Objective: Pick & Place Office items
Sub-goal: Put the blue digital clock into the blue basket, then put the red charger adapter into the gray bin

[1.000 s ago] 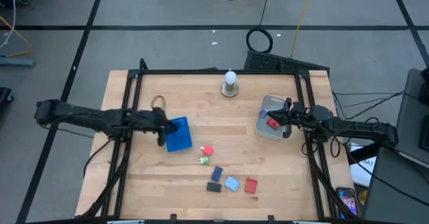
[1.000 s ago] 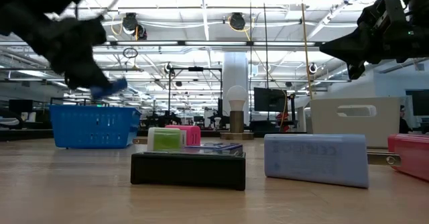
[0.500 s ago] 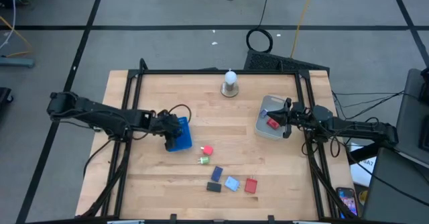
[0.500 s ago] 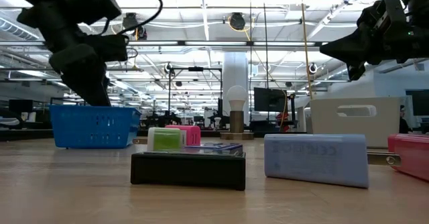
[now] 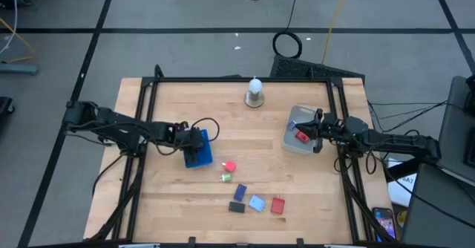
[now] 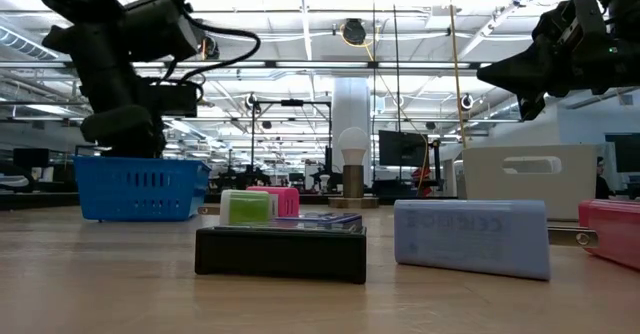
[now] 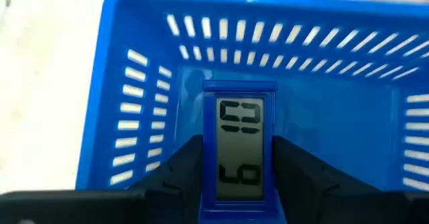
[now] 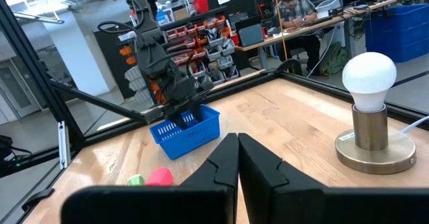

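The left gripper (image 7: 238, 184) pinches a blue digital clock (image 7: 239, 147) by its long edges inside the blue basket (image 5: 197, 148). It looks light, rigid and smooth (the screen is best left untouched). The right gripper (image 8: 237, 158), pressed together, waits over the grey bin (image 5: 295, 139).

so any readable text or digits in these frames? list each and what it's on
"6" and a second segmented character I can't make out: on the LCD of the small blue display item held between the left gripper fingers, inside the blue basket.
Pale print on the light blue block: too blurred to read.
Shelf bins and signs in the room behind: too small to read.
Nothing else legible.
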